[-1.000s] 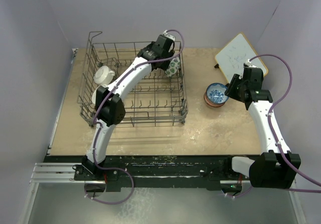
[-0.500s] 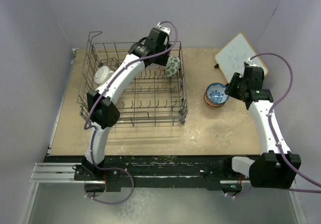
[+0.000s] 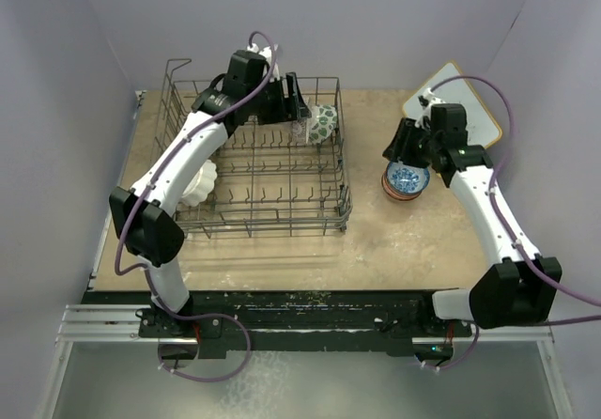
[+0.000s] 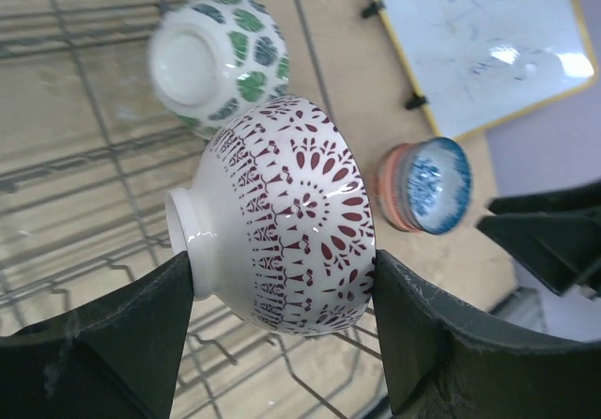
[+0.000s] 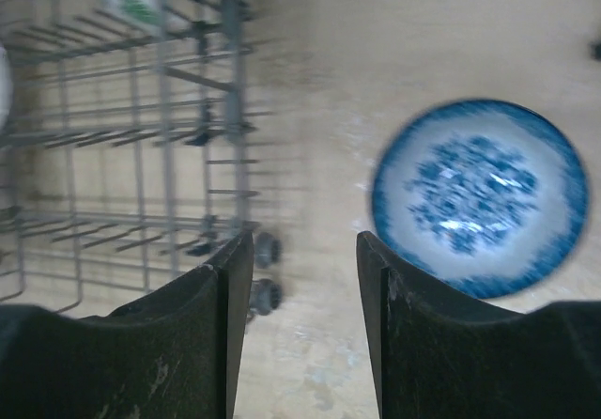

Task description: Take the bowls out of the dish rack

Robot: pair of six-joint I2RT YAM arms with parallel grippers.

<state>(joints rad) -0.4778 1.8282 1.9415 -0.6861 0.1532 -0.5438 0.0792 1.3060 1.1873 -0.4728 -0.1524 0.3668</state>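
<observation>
- Left gripper (image 4: 282, 257) pinching the red-patterned bowl (image 4: 282, 203) by its sides, foot pointing to 9 o'clock, above the far-right part of the dish rack (image 3: 254, 220).
- Green-white bowl (image 4: 221, 57) lying on its side in the rack, at 11 o'clock of the held bowl in the left wrist view.
- White bowl (image 3: 200, 182) at the rack's 9 o'clock edge, partly behind the left arm.
- Right gripper (image 5: 302, 250) spread, nothing between the fingers, over the table (image 3: 394, 240).
- Blue bowl (image 5: 479, 198) at its 5 o'clock, on top of a stack with a reddish bowl (image 4: 394, 189) under it. The stack is on the table at 3 o'clock of the rack.
- White board (image 3: 465, 100) at 1 o'clock of the stack.
</observation>
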